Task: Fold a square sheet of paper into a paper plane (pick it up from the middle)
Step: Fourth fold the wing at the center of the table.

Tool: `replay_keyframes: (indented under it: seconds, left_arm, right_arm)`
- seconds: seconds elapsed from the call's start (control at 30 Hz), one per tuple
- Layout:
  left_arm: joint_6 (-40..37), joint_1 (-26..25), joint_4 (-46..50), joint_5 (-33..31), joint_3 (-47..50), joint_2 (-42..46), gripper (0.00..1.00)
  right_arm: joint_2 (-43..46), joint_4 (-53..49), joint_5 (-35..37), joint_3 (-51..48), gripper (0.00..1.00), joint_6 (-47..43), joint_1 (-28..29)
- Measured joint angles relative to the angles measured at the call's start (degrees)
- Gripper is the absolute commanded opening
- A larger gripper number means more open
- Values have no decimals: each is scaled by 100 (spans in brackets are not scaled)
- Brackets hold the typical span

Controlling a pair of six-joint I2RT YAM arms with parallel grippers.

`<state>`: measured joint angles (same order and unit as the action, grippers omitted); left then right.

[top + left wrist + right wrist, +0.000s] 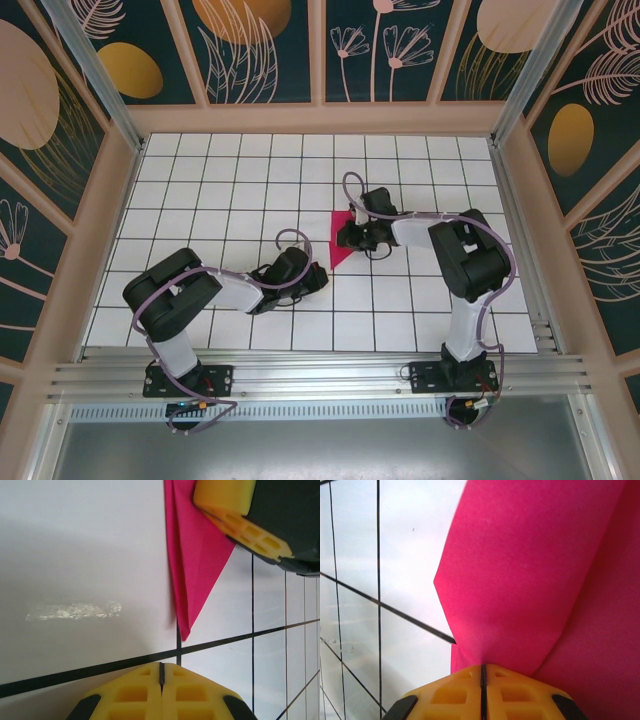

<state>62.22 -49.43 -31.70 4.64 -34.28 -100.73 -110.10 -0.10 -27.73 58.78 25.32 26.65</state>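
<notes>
Left wrist, paper [192, 555] tip, right wrist, fold

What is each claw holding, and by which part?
Left claw: shut, empty. Right claw: shut at a crease of the paper; a pinch cannot be told.

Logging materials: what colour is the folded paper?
Plain magenta-pink paper, with no markings; clearest in the right wrist view.

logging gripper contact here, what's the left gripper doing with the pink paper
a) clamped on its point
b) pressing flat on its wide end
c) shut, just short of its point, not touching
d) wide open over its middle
c: in the left wrist view the left gripper has its fingers closed together, and white table shows between them and the tip of the pink paper.
</notes>
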Motion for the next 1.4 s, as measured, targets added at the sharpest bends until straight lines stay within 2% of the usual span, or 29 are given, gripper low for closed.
replay_keyframes:
  seconds: [0.23, 0.43, 0.67, 1.0, 1.4]
  left_arm:
    - [-68, -7, 651, -92, 162, 634, 10]
    - [-92, -7, 588, -243, 240, 1300, 16]
    - [15, -7, 70, 31, 389, 988, 11]
    - [46, -7, 39, 48, 413, 717, 9]
    - [-9, -7, 162, -369, 337, 586, 11]
  right_arm:
    - [144, 144, 120, -210, 10, 127, 103]
    - [706, 162, 376, -802, 10, 721, 671]
    - [1062, 444, 632, -1165, 10, 1508, 1239]
    - [1062, 625, 732, -1207, 10, 1823, 1241]
    - [1058, 638, 732, -1207, 10, 1851, 1241]
